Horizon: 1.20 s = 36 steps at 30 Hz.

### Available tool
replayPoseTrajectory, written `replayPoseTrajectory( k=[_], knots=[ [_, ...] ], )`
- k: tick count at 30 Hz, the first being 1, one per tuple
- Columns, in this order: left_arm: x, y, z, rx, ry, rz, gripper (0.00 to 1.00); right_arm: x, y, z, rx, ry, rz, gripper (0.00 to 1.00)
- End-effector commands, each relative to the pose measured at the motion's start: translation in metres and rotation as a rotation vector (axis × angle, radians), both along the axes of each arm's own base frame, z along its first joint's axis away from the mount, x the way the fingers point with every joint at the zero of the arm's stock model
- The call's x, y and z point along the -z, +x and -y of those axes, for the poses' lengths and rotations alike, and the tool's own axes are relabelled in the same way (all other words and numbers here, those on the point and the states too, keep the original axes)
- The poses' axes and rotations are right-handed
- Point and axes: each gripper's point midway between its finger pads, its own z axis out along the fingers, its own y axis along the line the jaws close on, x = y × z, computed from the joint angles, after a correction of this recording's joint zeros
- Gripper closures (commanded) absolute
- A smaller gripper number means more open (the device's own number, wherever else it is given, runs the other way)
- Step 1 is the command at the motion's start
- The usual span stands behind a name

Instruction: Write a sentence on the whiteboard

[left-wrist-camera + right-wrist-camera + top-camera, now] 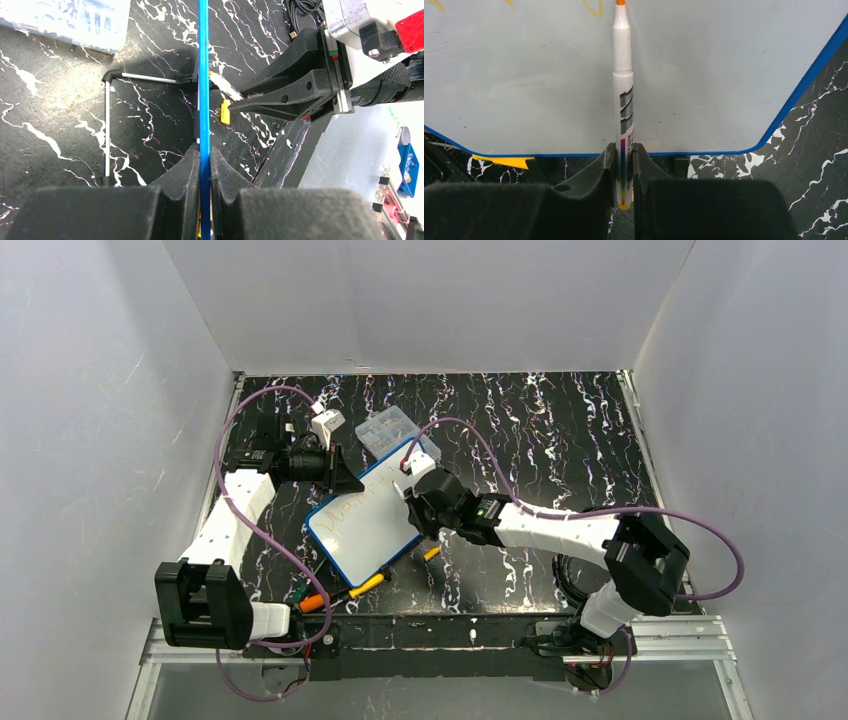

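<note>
Held: whiteboard, rim pinched in clenched left gripper. Right gripper grasps marker, tip ahead on the whiteboard. Step: writing the sentence, one line so far. Next: even strokes, light pressure.

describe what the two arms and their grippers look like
Both the left arm and right arm have white shells with black joint blocks, and a purple cable loops along each. The left gripper and right gripper have matte black, wedge-shaped fingers.
</note>
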Motion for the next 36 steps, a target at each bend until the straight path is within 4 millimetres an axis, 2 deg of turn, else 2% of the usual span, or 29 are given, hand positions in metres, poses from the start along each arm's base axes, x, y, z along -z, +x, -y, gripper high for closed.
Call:
replayPoseTrajectory(
  k=[1,12,23,36],
  knots=[
    [-0.009,-0.016,0.006,0.035,-0.037,-0.007,1.00,-0.016,0.009,-0.012,0.006,0.022,0.033,0.99],
    [-0.009,-0.016,0.006,0.035,-0.037,-0.005,1.00,-0.018,0.018,-0.013,0.027,0.003,0.037,0.99],
    [-0.009,-0.016,0.006,0.037,-0.038,-0.005,1.00,-0.012,0.025,-0.002,0.057,-0.019,0.024,0.99],
    [-0.010,-0.016,0.005,0.035,-0.037,-0.004,1.00,-0.001,0.017,-0.004,0.017,-0.034,-0.018,0.99]
  ],
)
